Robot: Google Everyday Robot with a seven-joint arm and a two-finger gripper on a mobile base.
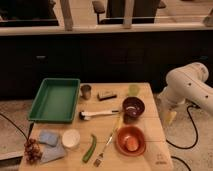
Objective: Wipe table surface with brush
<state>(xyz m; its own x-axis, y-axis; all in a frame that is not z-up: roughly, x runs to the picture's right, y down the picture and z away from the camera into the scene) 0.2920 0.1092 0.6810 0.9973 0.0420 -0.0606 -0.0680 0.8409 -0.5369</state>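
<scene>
Light tan wooden desk (152, 125), plank lines.
Back row: green tray (55, 100) at left, metal cup (86, 91), black block (107, 95), green cup (133, 90).
Middle: brush (97, 114) beside dark bowl (133, 106).
Front: dark berry cluster (31, 150), blue sponge (48, 137), grey cloth (53, 153), white cup (71, 138), green pod (90, 148), yellow-handled fork (108, 144), orange bowl (131, 140).
Gripper (170, 116) off desk's right edge.

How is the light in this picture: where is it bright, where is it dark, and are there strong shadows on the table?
Camera view: warm, even light falls on the table surface, with only faint shadows around the brush and no strong glare. Camera view: the cabinet front behind is very dark, and the gripper hangs just right of the table's edge, in dimmer light.
</scene>
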